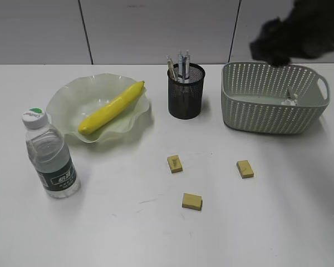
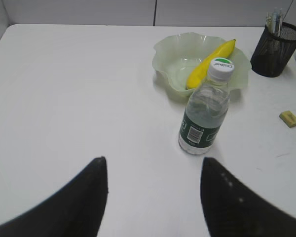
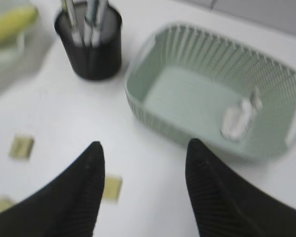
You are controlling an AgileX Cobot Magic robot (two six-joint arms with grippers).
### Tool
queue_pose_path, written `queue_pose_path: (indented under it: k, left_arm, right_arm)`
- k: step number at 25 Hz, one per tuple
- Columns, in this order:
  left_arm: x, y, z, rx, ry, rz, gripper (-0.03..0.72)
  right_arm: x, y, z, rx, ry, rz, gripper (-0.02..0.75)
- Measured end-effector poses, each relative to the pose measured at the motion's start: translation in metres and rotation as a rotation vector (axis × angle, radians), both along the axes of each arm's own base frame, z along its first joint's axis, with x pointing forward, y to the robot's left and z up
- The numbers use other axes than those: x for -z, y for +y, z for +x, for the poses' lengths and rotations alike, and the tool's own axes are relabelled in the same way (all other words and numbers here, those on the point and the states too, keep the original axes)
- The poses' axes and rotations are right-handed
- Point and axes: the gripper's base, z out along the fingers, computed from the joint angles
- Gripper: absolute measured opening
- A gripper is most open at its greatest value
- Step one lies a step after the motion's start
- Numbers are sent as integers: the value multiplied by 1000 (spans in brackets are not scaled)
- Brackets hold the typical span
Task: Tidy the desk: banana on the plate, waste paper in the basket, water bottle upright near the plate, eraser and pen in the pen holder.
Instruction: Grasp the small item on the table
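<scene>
Yellowish erasers (image 1: 192, 201) lie loose on the desk (image 1: 267, 222), well apart from the pen holder (image 1: 185, 92) (waste paper (image 3: 240, 117) already sits in the basket (image 1: 267, 111)). Both the right gripper (image 3: 143, 187) and left gripper (image 2: 153, 197) stand spread and empty; next, straddle one eraser squarely before pinching.

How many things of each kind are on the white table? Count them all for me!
Banana: 1
Plate: 1
Water bottle: 1
Pen holder: 1
Basket: 1
Waste paper, lying in the basket: 1
Erasers: 3
Pens in the holder: about 3, tightly bunched
Total: about 12
</scene>
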Motion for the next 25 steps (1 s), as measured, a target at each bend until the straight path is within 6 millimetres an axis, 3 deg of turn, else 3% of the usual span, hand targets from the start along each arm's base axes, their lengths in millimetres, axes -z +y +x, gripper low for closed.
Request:
queue_pose_path:
  k: [4,7,10,15,19,25]
  left_arm:
    - [0,0,0,0,0,0,439]
    - [0,0,0,0,0,0,435]
    - [0,0,0,1,-1,-1,435]
    - [0,-1,3,3,13,-1,433]
    - [-8,-7,19,36,58,18,433]
    - [-23,-34,74,201,77,17,433]
  right_arm:
    - [-5,-41,-81,64,195,-97,423]
    - [-9,-68,-141,86,245,-92,423]
    - [-15,-92,-199,80,166,-21,423]
    - [-8,-116,-265,14,-71,128,421]
    - [3,-124,-287,-8,-179,188,420]
    - [8,-119,-278,-15,-168,189,420]
